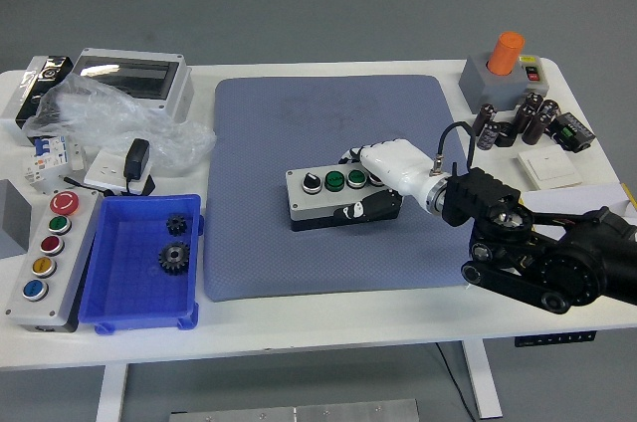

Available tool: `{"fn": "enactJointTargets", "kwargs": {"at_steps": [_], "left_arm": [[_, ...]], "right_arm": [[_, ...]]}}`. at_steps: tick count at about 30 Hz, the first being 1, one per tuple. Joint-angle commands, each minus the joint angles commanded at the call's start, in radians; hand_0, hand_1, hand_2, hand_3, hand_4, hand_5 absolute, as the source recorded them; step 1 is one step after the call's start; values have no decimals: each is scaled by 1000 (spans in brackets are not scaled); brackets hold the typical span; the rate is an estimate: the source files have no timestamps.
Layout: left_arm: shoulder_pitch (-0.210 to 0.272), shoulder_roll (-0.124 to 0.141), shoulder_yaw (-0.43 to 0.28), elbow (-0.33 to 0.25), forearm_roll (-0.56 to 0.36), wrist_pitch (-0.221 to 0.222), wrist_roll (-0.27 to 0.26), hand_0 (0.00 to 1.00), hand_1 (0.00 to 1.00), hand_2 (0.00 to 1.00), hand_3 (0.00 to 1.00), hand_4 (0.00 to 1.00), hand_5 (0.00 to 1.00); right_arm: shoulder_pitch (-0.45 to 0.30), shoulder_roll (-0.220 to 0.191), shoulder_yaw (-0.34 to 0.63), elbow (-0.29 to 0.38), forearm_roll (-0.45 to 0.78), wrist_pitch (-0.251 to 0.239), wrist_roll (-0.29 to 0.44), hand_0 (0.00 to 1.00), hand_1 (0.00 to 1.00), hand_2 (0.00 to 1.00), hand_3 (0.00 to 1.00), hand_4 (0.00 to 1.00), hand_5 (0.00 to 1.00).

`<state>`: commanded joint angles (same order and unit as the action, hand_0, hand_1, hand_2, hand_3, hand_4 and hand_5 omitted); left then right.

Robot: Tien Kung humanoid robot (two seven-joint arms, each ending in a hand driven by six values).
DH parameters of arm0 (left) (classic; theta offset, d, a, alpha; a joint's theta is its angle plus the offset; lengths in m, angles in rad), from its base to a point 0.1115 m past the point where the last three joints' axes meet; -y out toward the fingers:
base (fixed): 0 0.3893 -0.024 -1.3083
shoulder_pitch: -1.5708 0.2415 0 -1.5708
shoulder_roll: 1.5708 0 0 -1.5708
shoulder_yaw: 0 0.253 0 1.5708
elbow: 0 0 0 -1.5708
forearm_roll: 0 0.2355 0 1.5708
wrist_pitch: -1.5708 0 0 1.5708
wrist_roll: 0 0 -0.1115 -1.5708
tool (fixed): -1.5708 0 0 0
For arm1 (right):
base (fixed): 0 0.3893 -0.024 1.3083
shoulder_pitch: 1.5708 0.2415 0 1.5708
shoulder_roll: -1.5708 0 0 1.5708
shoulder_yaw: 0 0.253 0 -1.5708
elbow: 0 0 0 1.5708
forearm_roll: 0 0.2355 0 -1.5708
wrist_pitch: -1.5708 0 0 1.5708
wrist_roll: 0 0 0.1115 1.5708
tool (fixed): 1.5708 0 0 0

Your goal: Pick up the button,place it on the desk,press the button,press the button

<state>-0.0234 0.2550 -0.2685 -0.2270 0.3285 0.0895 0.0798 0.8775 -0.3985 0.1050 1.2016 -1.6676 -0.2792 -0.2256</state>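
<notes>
— Since the box has to be kept from sliding, is it held?

— The button box [330,198] is loosely enclosed at its right end by the right hand [383,183], not gripped. White fingers are wrapped over the top, and the thumb [360,209] is at the front side. Nothing is seen of the left hand.

— Where is the box kept?

— It is set down flat on the grey mat [333,183], near the middle, so it seems the putting-down part is done.

— What is seen on top of it?

— A black knob and two green buttons are lined up in a row. Another button beyond them is partly hidden under the fingers. It cannot be told if any button is being pushed down.

— What else is laid out?

— A blue tray [139,263] with two gears [174,243] is placed to the left of the mat. A bigger box with coloured buttons [48,253] is kept just left of the tray. An orange knob [508,52] is found at the far right, well apart from the hand.
</notes>
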Motion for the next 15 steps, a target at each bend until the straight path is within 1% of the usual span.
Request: {"fn": "enactJointTargets", "kwargs": {"at_steps": [3, 4, 9, 10, 15], "left_arm": [[0, 0, 0, 0, 0, 0, 0, 666, 680, 604, 616, 581, 400], [0, 0, 0, 0, 0, 0, 0, 666, 680, 603, 616, 581, 399], [1, 0, 1, 0, -1, 1, -1, 666, 680, 603, 616, 581, 399], [1, 0, 1, 0, -1, 1, -1, 666, 680, 603, 616, 581, 400], [0, 0, 2, 0, -2, 1, -1, 666, 680, 603, 616, 581, 400]], "right_arm": [[-2, -2, 0, 6, -2, 3, -18, 672, 732, 772, 812, 998, 642], [-3, -2, 0, 9, -3, 4, -24, 644, 731, 774, 814, 998, 646], [-5, -6, 0, 20, -12, 8, -54, 644, 731, 774, 814, 998, 646], [-5, -7, 1, 22, -14, 9, -60, 613, 732, 779, 817, 998, 653], [-4, -8, 2, 23, -15, 15, -79, 613, 732, 779, 817, 998, 653]]}}
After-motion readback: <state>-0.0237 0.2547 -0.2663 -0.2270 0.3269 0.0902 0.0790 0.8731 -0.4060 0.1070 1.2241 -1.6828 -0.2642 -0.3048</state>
